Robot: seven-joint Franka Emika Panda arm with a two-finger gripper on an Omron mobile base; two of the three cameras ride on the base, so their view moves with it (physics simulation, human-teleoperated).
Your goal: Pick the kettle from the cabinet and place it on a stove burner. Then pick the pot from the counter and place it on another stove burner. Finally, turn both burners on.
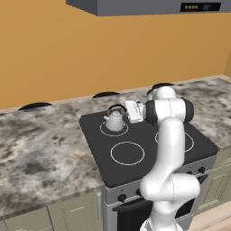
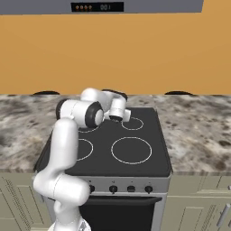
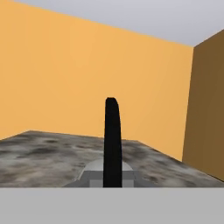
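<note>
On the rear-left burner (image 1: pixel 113 129): kettle (image 1: pixel 114 121) seated upright.
Gripper (image 1: pixel 127 111) is around the kettle's black handle (image 3: pixel 112 142); cooktop (image 2: pixel 149 160) flanked by counter (image 1: pixel 40 144).

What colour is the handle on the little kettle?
Black. The small silver-grey kettle's arched handle shows best in the left base view.
</note>
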